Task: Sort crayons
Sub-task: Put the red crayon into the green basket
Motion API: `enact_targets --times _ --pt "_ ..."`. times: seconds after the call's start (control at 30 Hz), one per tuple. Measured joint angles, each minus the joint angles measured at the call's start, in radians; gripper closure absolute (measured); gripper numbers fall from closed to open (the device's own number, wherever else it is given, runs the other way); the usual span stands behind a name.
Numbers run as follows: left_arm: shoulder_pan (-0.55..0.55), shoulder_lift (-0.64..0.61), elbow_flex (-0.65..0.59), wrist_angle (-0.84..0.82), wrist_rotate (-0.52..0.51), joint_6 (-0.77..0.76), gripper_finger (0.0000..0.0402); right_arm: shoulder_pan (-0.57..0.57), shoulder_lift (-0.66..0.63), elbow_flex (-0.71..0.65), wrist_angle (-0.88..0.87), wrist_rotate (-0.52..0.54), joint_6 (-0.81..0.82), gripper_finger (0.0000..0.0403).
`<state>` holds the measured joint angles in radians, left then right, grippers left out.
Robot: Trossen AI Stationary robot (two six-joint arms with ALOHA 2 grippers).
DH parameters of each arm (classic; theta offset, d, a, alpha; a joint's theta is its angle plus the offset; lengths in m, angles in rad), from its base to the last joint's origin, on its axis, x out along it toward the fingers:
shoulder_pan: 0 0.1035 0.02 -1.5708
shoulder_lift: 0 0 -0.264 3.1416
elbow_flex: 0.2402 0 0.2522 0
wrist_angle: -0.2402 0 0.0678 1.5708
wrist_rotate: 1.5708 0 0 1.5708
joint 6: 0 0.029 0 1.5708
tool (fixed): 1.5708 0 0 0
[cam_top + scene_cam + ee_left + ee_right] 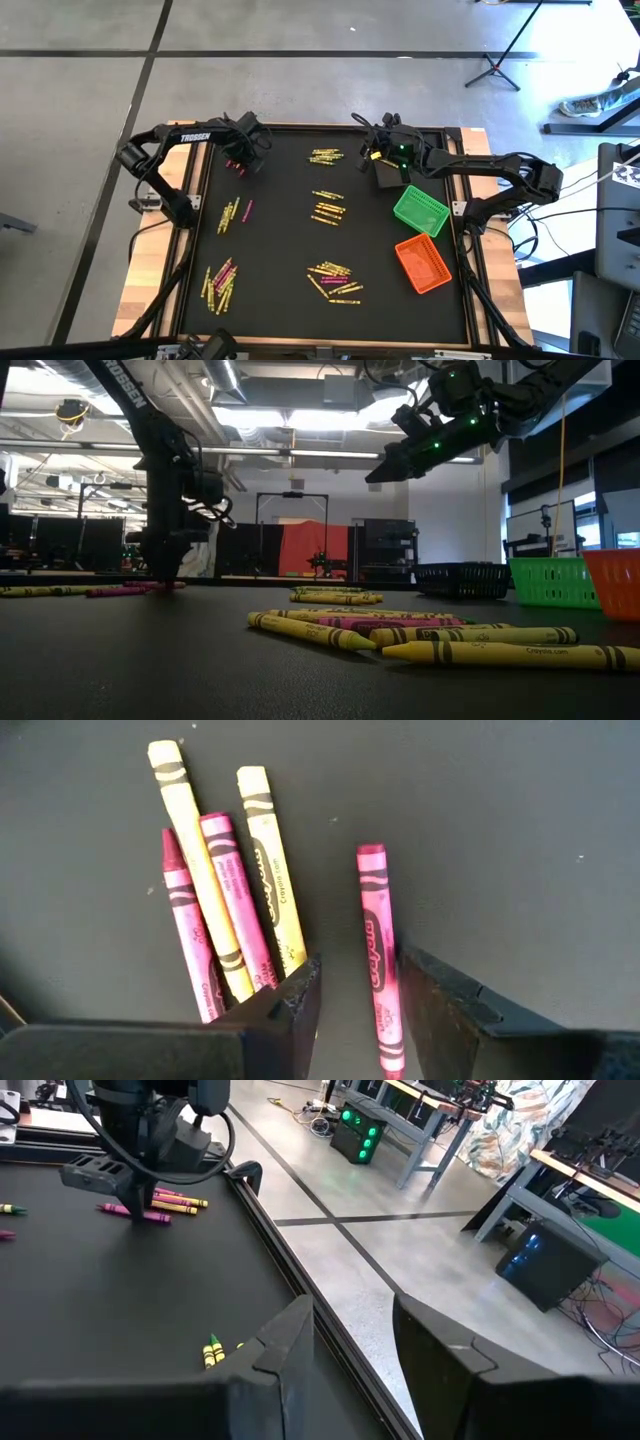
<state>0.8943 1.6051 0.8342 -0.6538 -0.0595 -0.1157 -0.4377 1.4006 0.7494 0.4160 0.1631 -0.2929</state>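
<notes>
Left wrist view: magenta crayon [378, 960] lengthwise between spread left jaws, right jaws parted.

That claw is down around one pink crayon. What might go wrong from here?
The left end effector straddles a lone pink crayon, fingers open. Its finger sits right beside a cluster of four crayons, so closing could nudge them or catch one. The pink crayon lies slightly askew between the fingers and might roll or twist out.
</notes>
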Motion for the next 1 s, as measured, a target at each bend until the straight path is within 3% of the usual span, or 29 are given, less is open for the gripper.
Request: enact_targets --times 0.33,0.63,0.83,1.0 --pt "-0.001 -0.003 -0.032 0.022 0.029 0.048 0.0289 0.0 0.0 0.0 0.0 0.0 0.0 0.0265" --pt "-0.025 -0.003 -0.033 0.021 0.027 0.089 0.0369 -0.001 0.0 0.0 -0.022 -0.001 0.065 0.0265" --pt "-0.056 -0.009 -0.027 0.013 0.008 0.139 0.0395 -0.001 0.0 0.0 -0.057 -0.119 0.075 0.0262" --pt "-0.109 -0.075 -0.03 0.009 0.034 0.156 0.0397 -0.001 0.001 0.0 -0.061 -0.19 0.074 0.0228"
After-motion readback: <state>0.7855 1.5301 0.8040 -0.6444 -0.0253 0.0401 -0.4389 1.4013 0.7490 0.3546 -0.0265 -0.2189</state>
